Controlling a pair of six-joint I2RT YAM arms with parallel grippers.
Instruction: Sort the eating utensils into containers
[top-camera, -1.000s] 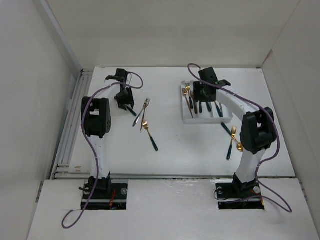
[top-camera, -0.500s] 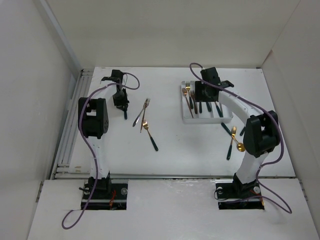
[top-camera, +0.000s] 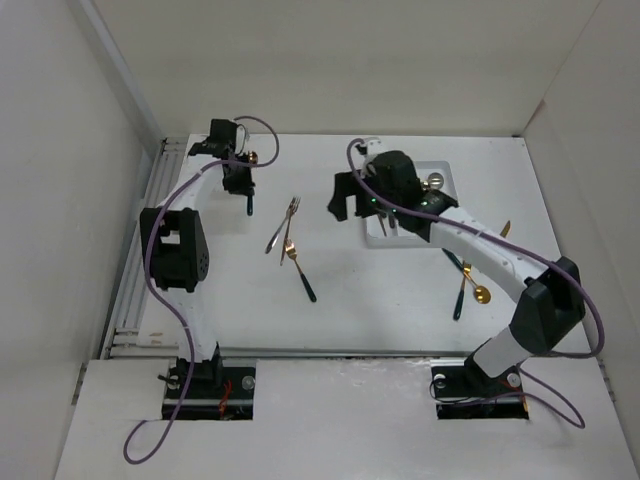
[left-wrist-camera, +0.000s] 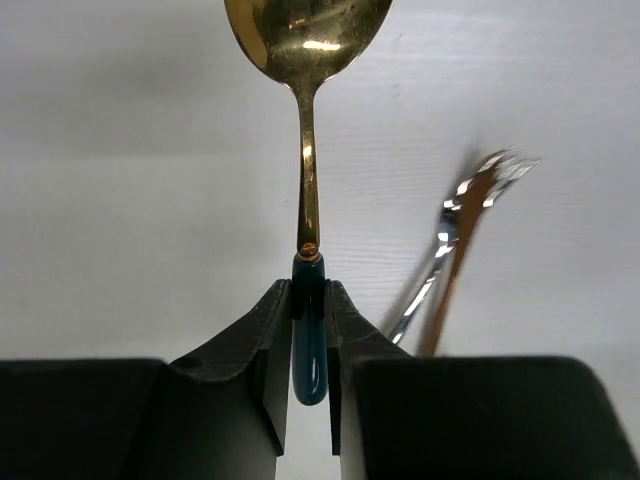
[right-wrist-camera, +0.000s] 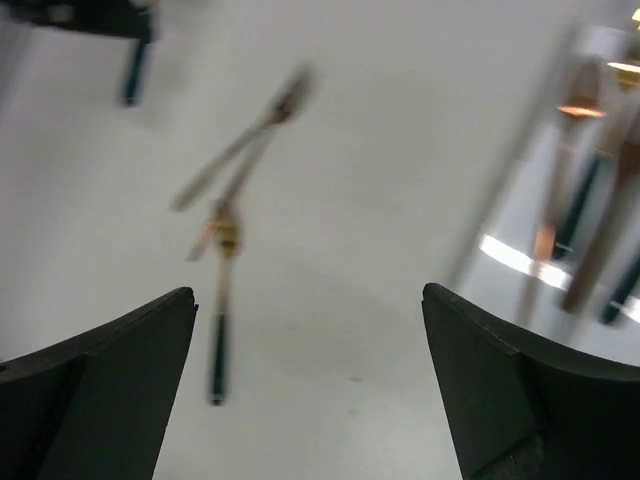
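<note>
My left gripper (top-camera: 243, 186) is shut on the dark green handle of a gold spoon (left-wrist-camera: 308, 150), held above the table at the back left, bowl pointing away from the wrist. My right gripper (top-camera: 346, 197) hangs wide open and holds nothing, just left of the white tray (top-camera: 447, 190), whose containers the arm mostly hides. Blurred utensils lie in the tray (right-wrist-camera: 580, 200). A silver fork and a copper-coloured fork (top-camera: 285, 226) lie crossed mid-table, next to a gold one with a dark handle (top-camera: 305, 282). In the right wrist view those forks (right-wrist-camera: 235, 160) lie ahead of the open gripper (right-wrist-camera: 308, 292).
More utensils lie right of the tray: a gold spoon (top-camera: 478, 292), a dark-handled piece (top-camera: 455, 258) and a gold piece (top-camera: 505, 228). White walls close in the table on three sides, and a slotted rail (top-camera: 150, 230) runs along its left edge.
My left gripper shut on the spoon and carried it toward the back left. My right gripper opened wide and swung left, off the tray.
</note>
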